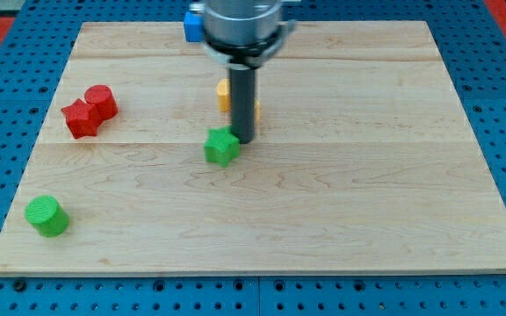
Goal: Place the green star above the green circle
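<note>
The green star (221, 147) lies near the middle of the wooden board (341, 202). My tip (243, 140) stands right at the star's upper right side, touching it or nearly so. The green circle (46, 216) is far off at the board's lower left corner. The rod rises from the tip to the arm's grey housing (242, 26) at the view's top.
A red star (80, 119) and a red circle (101, 101) sit together at the left. A yellow and orange block (225, 95) is partly hidden behind the rod. A blue block (192, 25) sits at the top edge, half hidden by the arm.
</note>
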